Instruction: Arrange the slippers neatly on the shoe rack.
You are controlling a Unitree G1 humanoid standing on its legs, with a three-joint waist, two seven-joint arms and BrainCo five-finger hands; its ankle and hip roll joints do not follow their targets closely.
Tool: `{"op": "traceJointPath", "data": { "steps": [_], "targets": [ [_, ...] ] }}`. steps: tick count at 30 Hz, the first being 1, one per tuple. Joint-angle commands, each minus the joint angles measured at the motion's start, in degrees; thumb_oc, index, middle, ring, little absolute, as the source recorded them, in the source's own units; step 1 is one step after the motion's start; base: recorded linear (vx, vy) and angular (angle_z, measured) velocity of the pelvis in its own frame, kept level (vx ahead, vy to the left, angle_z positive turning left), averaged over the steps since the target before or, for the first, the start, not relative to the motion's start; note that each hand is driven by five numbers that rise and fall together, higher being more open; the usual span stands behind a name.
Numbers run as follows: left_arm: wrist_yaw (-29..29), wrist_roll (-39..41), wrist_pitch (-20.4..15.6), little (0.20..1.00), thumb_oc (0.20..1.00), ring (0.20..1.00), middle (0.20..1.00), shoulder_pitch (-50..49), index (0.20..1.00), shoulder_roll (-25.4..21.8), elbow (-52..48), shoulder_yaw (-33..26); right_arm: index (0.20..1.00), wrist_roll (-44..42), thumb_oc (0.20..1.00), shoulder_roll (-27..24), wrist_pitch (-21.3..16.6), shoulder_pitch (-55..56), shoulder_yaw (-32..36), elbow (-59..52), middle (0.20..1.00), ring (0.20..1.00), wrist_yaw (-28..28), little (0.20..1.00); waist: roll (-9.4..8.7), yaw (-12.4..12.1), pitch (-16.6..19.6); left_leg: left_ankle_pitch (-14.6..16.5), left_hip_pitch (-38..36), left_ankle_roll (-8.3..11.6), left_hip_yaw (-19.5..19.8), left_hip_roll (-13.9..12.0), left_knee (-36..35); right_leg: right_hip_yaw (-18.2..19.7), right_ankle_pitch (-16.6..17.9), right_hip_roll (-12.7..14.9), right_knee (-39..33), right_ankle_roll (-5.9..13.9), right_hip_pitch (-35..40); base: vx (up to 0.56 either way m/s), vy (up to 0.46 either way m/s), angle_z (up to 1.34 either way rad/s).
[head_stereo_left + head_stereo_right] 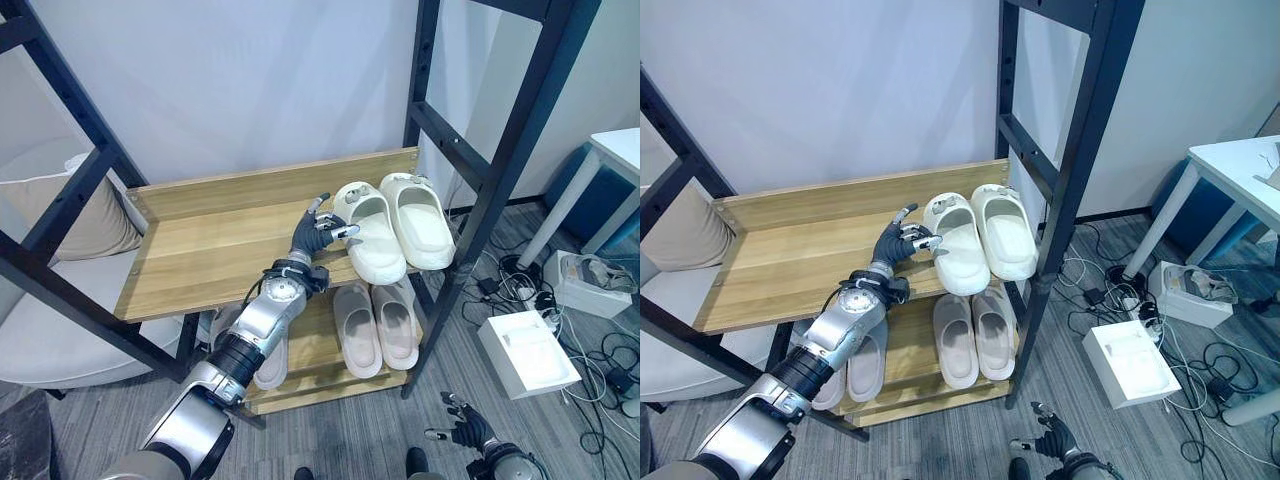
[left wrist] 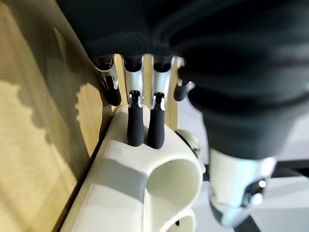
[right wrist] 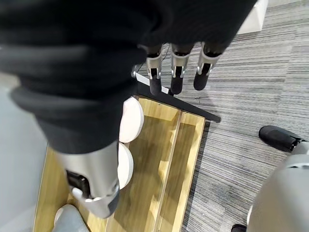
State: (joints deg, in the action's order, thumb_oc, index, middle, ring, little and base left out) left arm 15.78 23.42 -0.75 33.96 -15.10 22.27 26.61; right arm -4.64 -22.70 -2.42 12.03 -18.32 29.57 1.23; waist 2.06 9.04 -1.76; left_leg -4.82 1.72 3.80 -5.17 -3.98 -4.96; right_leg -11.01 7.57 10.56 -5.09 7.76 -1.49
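A cream pair of slippers stands at the right end of the upper wooden shelf (image 1: pixel 210 240): the left slipper (image 1: pixel 370 232) and the right slipper (image 1: pixel 420 218). My left hand (image 1: pixel 318 232) reaches over the shelf. Its straight fingers (image 2: pixel 135 126) rest against the left slipper's strap (image 2: pixel 145 183), and the hand is open. On the lower shelf (image 1: pixel 320 385) lies a beige pair (image 1: pixel 356 325) (image 1: pixel 396 322). More pale slippers (image 1: pixel 868 365) lie under my left arm. My right hand (image 1: pixel 462 428) hangs low near the floor with relaxed fingers (image 3: pixel 175 77), holding nothing.
Black frame posts (image 1: pixel 470 170) flank the rack. A white box (image 1: pixel 527 352), another box (image 1: pixel 590 280) and cables lie on the carpet to the right, beside a white table (image 1: pixel 615 150). A cushion (image 1: pixel 95 225) sits on a seat to the left.
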Motion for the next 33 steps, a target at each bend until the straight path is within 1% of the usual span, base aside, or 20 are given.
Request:
{"op": "traceJointPath", "data": {
  "steps": [1,2,4,5,6,7,11,12,13,18,21,24,25,26,27,28,30,31,32,33],
  "targets": [
    [-0.62,-4.15,-2.66,1.0,1.0,1.0,1.0,11.18,1.0,4.87,3.32,1.39,1.0,-1.43,1.0,-0.26,-2.86,-3.49,-0.03,-0.91,1.0,1.0,1.24,1.0,-0.09,1.71,-3.84,4.15,-3.32,0.13,1.13,0.46,-0.04,-2.38,-6.26,-0.71,0.09,1.77,4.7,0.0,0.0,0.0],
    [0.06,-5.93,-3.04,1.0,1.0,1.0,1.0,10.96,1.0,3.44,0.85,0.4,1.0,-1.37,1.0,0.03,-3.19,-3.24,0.13,-1.15,1.0,1.0,1.38,1.0,-0.19,1.34,-3.87,4.13,-3.29,0.09,1.34,0.52,-0.04,-2.54,-6.32,-0.75,0.09,1.8,4.78,0.0,0.0,0.0],
    [0.25,-6.64,-3.03,1.0,1.0,1.0,1.0,10.68,1.0,2.93,0.04,0.03,1.0,-1.35,1.0,0.11,-3.25,-3.14,0.21,-1.11,1.0,1.0,1.41,1.0,-0.25,1.16,-3.83,4.14,-3.29,0.08,1.42,0.52,-0.04,-2.7,-6.36,-0.75,0.09,1.8,4.87,0.0,0.0,0.0],
    [1.05,-8.02,-3.39,1.0,1.0,1.0,1.0,9.86,1.0,1.59,-1.34,-1.49,1.0,-1.22,1.0,0.42,-3.57,-2.82,0.33,-1.28,1.0,1.0,1.53,1.0,-0.35,0.72,-3.81,4.1,-3.26,0.05,1.65,0.54,-0.04,-2.96,-6.45,-0.77,0.09,1.77,5.04,0.0,0.0,0.0],
    [1.05,-8.03,-3.37,1.0,1.0,1.0,1.0,9.82,1.0,1.57,-1.39,-1.5,1.0,-1.22,1.0,0.43,-3.57,-2.82,0.31,-1.28,1.0,1.0,1.53,1.0,-0.35,0.76,-3.8,4.1,-3.26,0.05,1.67,0.55,-0.04,-2.97,-6.46,-0.76,0.09,1.77,5.05,0.0,0.0,0.0],
    [2.1,-8.22,-3.75,1.0,1.0,1.0,1.0,8.48,1.0,0.02,-2.33,-3.52,1.0,-0.95,1.0,0.62,-3.74,-2.62,0.55,-1.34,1.0,1.0,1.7,1.0,-0.52,0.26,-3.78,4.1,-3.21,0.05,1.95,0.59,-0.04,-3.2,-6.49,-0.7,0.09,1.75,5.17,0.0,0.0,0.0],
    [3.25,-8.32,-4.29,1.0,1.0,1.0,1.0,6.64,1.0,-1.9,-3.61,-6.17,1.0,-0.66,1.0,0.97,-3.89,-2.54,0.47,-1.52,1.0,1.0,1.85,1.0,-0.71,-0.34,-3.71,4.01,-3.12,0.08,2.33,0.61,-0.04,-3.65,-6.54,-0.7,0.09,1.71,5.31,0.0,0.002,0.01],
    [4.14,-8.48,-4.99,1.0,1.0,1.0,1.0,5.34,1.0,-3.8,-5.12,-8.63,1.0,-0.6,1.0,1.17,-4.03,-2.49,0.44,-1.6,1.0,1.0,1.74,1.0,-0.93,-0.98,-3.56,4.0,-3.11,0.09,2.53,0.61,-0.04,-3.94,-6.53,-0.73,0.09,1.73,5.42,-0.01,0.008,0.1],
    [4.35,-8.55,-5.15,1.0,1.0,1.0,1.0,5.11,1.0,-4.61,-5.66,-9.5,1.0,-0.49,1.0,1.16,-3.99,-2.49,0.44,-1.6,1.0,1.0,1.64,1.0,-1.02,-1.21,-3.46,4.03,-3.13,0.1,2.62,0.61,-0.04,-3.93,-6.55,-0.72,0.09,1.72,5.49,0.0,0.005,0.1],
    [4.84,-8.05,-5.72,1.0,1.0,1.0,1.0,4.31,1.0,-6.19,-7.51,-11.6,1.0,-0.51,1.0,1.16,-3.9,-2.66,0.44,-1.8,1.0,1.0,1.35,1.0,-1.2,-1.84,-3.21,4.06,-3.12,0.07,2.95,0.67,-0.04,-4.32,-6.54,-0.7,0.09,1.74,5.66,0.0,0.006,0.04],
    [4.87,-7.45,-6.5,1.0,1.0,1.0,1.0,3.8,1.0,-6.81,-11.59,-12.57,1.0,-0.64,1.0,1.53,-3.73,-3.17,0.34,-1.5,1.0,1.0,1.27,1.0,-1.34,-2.42,-3.18,4.07,-3.01,0.07,3.28,0.73,-0.04,-4.56,-6.55,-0.61,0.09,1.76,5.72,-0.02,0.008,0.04],
    [2.28,-4.53,-8.59,1.0,1.0,1.0,1.0,3.15,1.0,-7.41,-21.46,-12.23,1.0,-1.28,1.0,1.68,-3.56,-4.0,0.38,-1.05,1.0,1.0,1.15,1.0,-1.48,-3.22,-3.25,4.01,-2.76,-0.06,3.88,0.93,-0.04,-4.93,-6.47,-0.62,0.09,1.72,5.91,-0.02,0.014,0.07],
    [2.26,-4.52,-8.53,1.0,1.0,1.0,1.0,3.07,1.0,-7.43,-21.57,-12.27,1.0,-1.28,1.0,1.69,-3.57,-4.0,0.36,-1.04,1.0,1.0,1.15,1.0,-1.49,-3.2,-3.25,4.01,-2.78,-0.06,3.88,0.94,-0.04,-4.93,-6.47,-0.62,0.09,1.73,5.92,-0.01,0.009,0.15],
    [-0.21,-1.35,-10.18,1.0,1.0,1.0,1.0,2.47,1.0,-7.66,-27.62,-11.35,1.0,-2.02,1.0,1.73,-3.64,-4.14,0.48,-0.85,1.0,1.0,0.93,1.0,-1.66,-3.67,-3.29,4.03,-2.75,-0.11,4.25,0.98,-0.04,-5.12,-6.48,-0.6,0.09,1.71,6.04,-0.01,0.002,0.12],
    [-0.23,-1.34,-10.13,1.0,1.0,1.0,1.0,2.4,1.0,-7.67,-27.7,-11.37,1.0,-2.02,1.0,1.74,-3.64,-4.13,0.47,-0.84,1.0,1.0,0.92,1.0,-1.67,-3.66,-3.28,4.04,-2.76,-0.11,4.26,0.98,-0.04,-5.13,-6.48,-0.6,0.09,1.71,6.05,-0.01,0.004,0.11],
    [-2.83,0.68,-10.97,1.0,1.0,1.0,1.0,2.04,1.0,-7.53,-32.52,-10.21,1.0,-2.24,1.0,1.67,-3.78,-4.15,0.45,-0.7,1.0,1.0,0.64,1.0,-1.87,-3.99,-3.23,4.07,-2.74,-0.12,4.41,1.01,-0.04,-5.36,-6.47,-0.53,0.09,1.72,6.18,-0.01,0.008,0.08],
    [-5.19,3.37,-11.93,1.0,1.0,1.0,1.0,1.38,1.0,-7.73,-38.17,-9.43,1.0,-2.45,1.0,1.77,-3.8,-4.14,0.5,-0.44,1.0,1.0,0.43,1.0,-1.99,-4.34,-3.21,4.06,-2.71,-0.11,4.64,1.06,-0.04,-5.68,-6.49,-0.48,0.09,1.7,6.26,-0.01,0.01,0.08],
    [-5.19,3.37,-11.92,1.0,1.0,1.0,1.0,1.37,1.0,-7.73,-38.19,-9.44,1.0,-2.45,1.0,1.77,-3.8,-4.14,0.5,-0.44,1.0,1.0,0.43,1.0,-1.99,-4.33,-3.21,4.06,-2.71,-0.11,4.64,1.06,-0.04,-5.68,-6.49,-0.48,0.09,1.7,6.26,-0.01,0.012,0.06],
    [-8.5,6.23,-12.63,1.0,1.0,1.0,1.0,0.06,1.0,-8.08,-44.17,-8.39,1.0,-2.52,1.0,2.21,-3.8,-4.17,0.42,0.16,1.0,1.0,0.25,1.0,-2.17,-4.74,-3.15,4.11,-2.68,-0.12,4.92,1.05,-0.04,-5.79,-6.53,-0.41,0.09,1.7,6.36,0.0,0.008,0.03],
    [-8.53,6.26,-12.56,1.0,1.0,1.0,1.0,-0.04,1.0,-8.12,-44.29,-8.43,1.0,-2.51,1.0,2.23,-3.82,-4.16,0.39,0.18,1.0,1.0,0.25,1.0,-2.19,-4.73,-3.13,4.11,-2.69,-0.12,4.91,1.05,-0.04,-5.79,-6.54,-0.4,0.09,1.7,6.37,0.0,0.0,0.0]
  ]
}}
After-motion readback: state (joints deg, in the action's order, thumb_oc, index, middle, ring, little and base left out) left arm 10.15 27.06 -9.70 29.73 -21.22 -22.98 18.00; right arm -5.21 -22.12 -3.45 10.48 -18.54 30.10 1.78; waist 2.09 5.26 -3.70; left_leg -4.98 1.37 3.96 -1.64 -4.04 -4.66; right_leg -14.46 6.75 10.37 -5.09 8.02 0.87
